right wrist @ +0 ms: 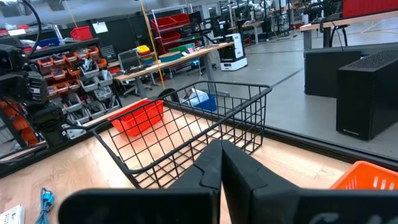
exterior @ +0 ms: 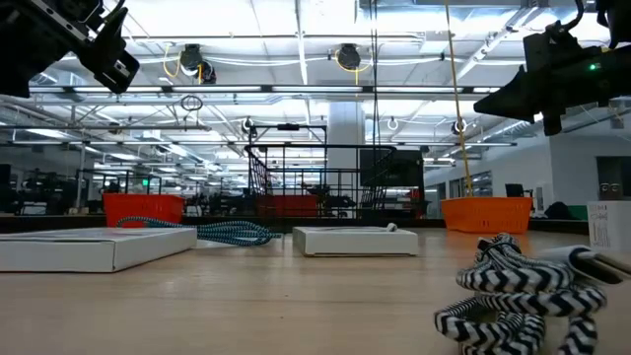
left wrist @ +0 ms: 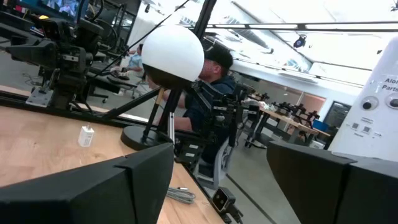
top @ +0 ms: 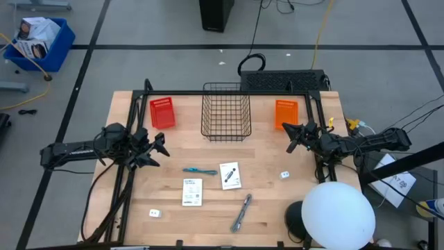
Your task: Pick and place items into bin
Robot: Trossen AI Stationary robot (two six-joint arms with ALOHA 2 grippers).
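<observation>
My left gripper hovers open above the table's left part, and its wrist view looks across at one tiny white cube. My right gripper hovers shut above the right part, near the orange bin. Flat on the wood between them lie a teal bundled cable, two white printed packets, a black-and-white bundled cable and two white cubes. The black wire basket stands at the far middle. In the low view both grippers hang high above the table.
A red bin and an orange bin flank the wire basket at the far edge. A white dome lamp stands at the near right corner. A black-and-white striped thing lies close to the low camera. A person sits beyond the table.
</observation>
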